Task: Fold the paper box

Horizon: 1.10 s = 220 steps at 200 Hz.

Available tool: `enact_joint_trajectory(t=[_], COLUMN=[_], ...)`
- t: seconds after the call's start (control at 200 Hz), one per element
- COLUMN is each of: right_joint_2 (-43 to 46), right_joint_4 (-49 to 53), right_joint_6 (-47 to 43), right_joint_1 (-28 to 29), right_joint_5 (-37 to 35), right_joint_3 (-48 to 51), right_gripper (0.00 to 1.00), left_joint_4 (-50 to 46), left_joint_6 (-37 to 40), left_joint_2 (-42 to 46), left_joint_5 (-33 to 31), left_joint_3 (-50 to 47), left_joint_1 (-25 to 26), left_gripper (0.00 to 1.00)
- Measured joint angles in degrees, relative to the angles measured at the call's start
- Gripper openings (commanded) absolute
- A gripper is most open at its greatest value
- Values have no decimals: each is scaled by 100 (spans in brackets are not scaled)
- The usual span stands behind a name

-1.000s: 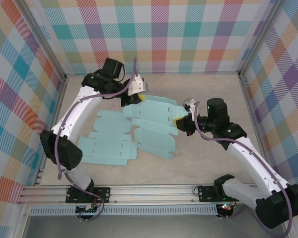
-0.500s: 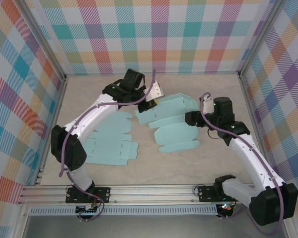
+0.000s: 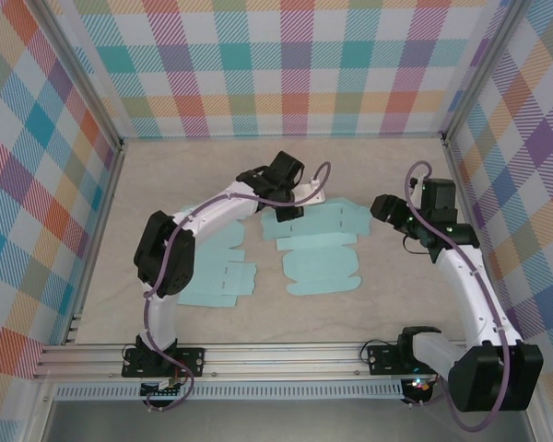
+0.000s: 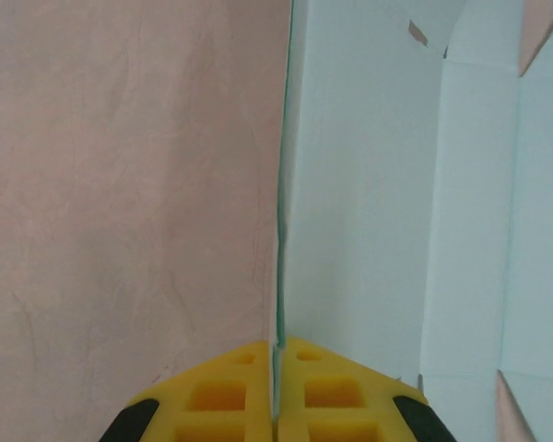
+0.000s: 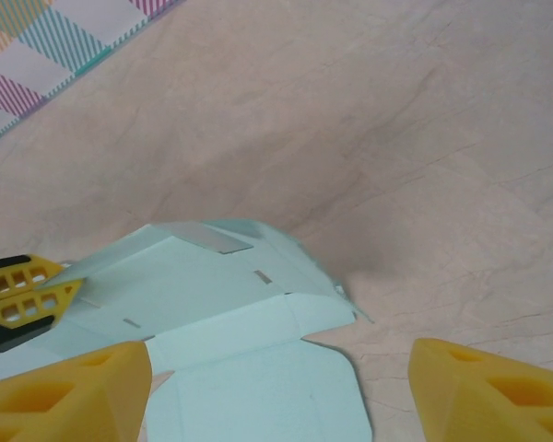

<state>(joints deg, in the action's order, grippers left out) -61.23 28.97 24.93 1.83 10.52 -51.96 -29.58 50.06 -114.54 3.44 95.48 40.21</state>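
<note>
Bare table behind paper box

Beige table, plaid walls on 3 sides, alu rail near edge.

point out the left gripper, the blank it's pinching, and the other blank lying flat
left gripper [image 4: 276, 350]: left wrist view, where the yellow fingertips meet on the paper edge.
held blank [image 3: 321, 250]: top external view, its middle panel.
other blank [image 3: 219, 276]: top external view, centre of the sheet.

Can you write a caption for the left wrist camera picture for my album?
The left end effector pinches the edge of an unfolded pale blue paper box cutout over the beige tabletop.
</note>
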Motion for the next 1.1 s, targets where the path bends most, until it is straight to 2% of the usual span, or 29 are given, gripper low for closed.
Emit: enact_joint_trajectory(t=[0.34,0.5,0.76,0.975,1.1], right_joint_2=[-955,-1611,-2293,-2796,-3104], right_joint_4=[-568,-734,-944,-962,-957], right_joint_6=[310,481,590,470,391], right_joint_1=[0,0,0,37,85], right_joint_5=[850,1174,1423,1423,1405], right_joint_3=[-229,-546,-870,-1390,-1687], right_gripper=[74,63,66,73,73], left_joint_4=[2328,3222,4273,4813,5062], left_joint_6=[293,450,682,1012,1235], left_joint_2=[15,83,214,214,214], left_joint_5=[-1346,-1762,-2203,-2402,-2507], left_joint_3=[-1676,-2114,-2446,-2514,-2562], left_joint_1=[402,535,586,625,695], left_gripper=[2,3,4,4,4])
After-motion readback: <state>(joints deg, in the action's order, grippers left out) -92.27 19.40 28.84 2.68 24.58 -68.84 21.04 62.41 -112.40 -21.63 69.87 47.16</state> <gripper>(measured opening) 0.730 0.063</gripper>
